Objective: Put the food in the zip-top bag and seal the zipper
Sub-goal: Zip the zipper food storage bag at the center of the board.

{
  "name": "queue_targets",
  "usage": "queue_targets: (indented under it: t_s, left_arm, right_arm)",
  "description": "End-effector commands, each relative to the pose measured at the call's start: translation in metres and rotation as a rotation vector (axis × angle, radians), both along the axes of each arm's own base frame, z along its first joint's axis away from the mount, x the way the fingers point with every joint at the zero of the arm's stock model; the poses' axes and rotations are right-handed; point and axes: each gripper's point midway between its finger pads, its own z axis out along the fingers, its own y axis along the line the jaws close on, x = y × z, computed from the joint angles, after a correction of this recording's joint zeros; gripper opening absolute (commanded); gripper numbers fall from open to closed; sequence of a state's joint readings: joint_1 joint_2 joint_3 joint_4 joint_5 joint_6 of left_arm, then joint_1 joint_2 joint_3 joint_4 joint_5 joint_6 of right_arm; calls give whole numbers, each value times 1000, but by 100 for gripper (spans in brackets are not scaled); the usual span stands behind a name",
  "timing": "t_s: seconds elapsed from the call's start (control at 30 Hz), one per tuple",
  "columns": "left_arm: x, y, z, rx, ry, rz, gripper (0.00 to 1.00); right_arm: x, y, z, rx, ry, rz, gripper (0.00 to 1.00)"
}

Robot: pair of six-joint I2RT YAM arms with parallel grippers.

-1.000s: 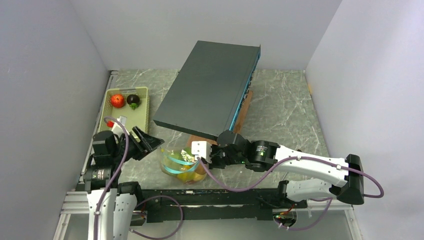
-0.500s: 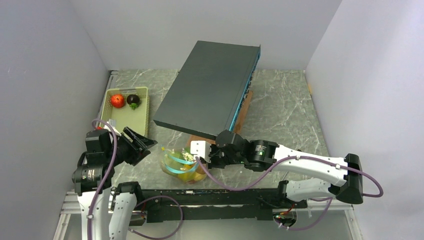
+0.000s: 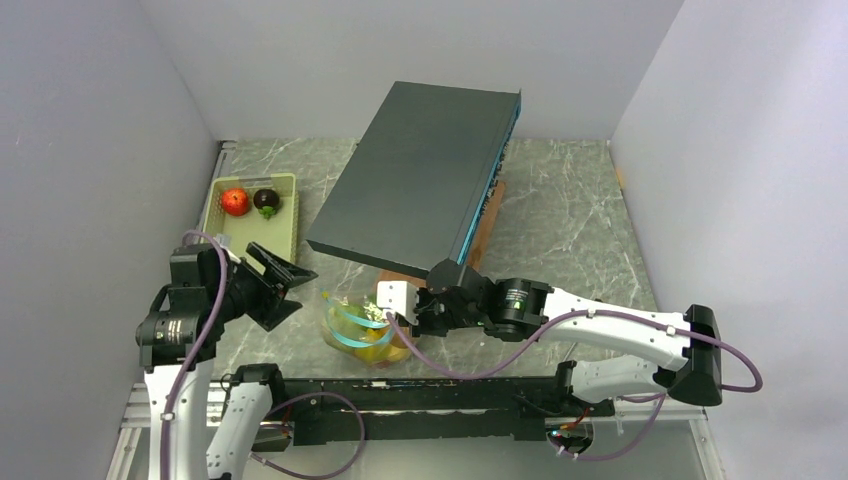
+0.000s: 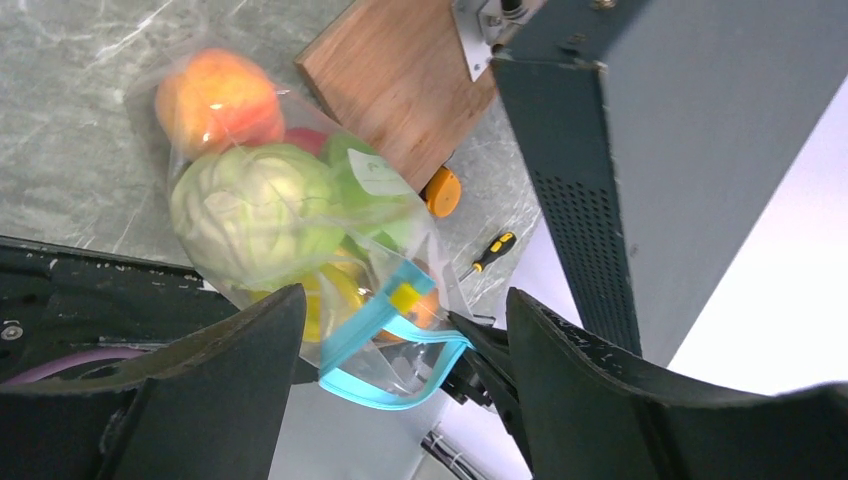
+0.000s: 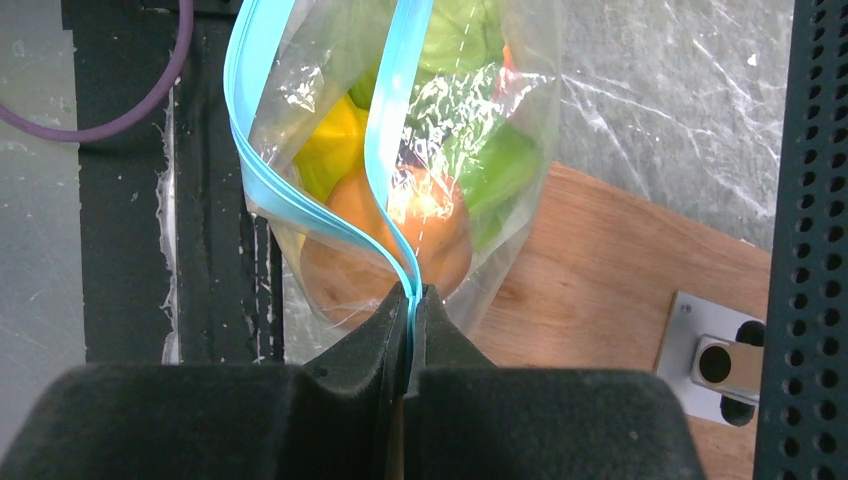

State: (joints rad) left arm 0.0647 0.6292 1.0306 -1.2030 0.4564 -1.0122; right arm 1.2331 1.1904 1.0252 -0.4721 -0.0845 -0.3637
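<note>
The clear zip-top bag [image 3: 362, 332] stands near the table's front edge, holding a green cabbage-like ball [image 4: 252, 212], a peach [image 4: 215, 95], yellow [image 5: 333, 142] and orange [image 5: 395, 245] pieces. Its teal-blue zipper [image 5: 385, 140] gapes open in a loop. My right gripper [image 5: 408, 298] is shut on the zipper's right end. My left gripper [image 3: 290, 290] is open and empty, left of the bag, its fingers [image 4: 230, 345] framing the bag's mouth [image 4: 395, 345] from a distance. A red apple [image 3: 235, 201] and a dark purple piece [image 3: 266, 201] lie in the basket.
The pale yellow-green basket [image 3: 285, 230] sits at the back left. A big dark slab [image 3: 425, 175] with a blue edge leans over a wooden board [image 5: 620, 270] behind the bag. A small screwdriver [image 4: 492, 250] lies on the table. Black rail [image 3: 430, 395] runs along the front.
My left arm has risen a little, with its gripper opened wider. My right gripper keeps its hold on the zipper and has stayed in place.
</note>
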Motion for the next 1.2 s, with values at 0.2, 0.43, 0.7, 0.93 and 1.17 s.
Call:
queue_targets:
  t_s: [0.2,0.43,0.7,0.93,1.17]
  left_arm:
    - [4,-12,6,85,36,-40,74]
    - [10,-18,-3,187,91,-55,53]
    - [12,-18,-17,242,145,-48,43]
    - [17,-14,-8,247,104,-21,13]
    - [14,-7,3,232,58,24,0]
  right_arm:
    - [15,7,21,46,-40,-48,0]
    - [16,8,23,41,-39,-56,0]
    - [16,4,25,48,-46,-61,0]
    - [17,0,26,61,-55,-83,0]
    - [25,-14,23,65,-70,-161,5]
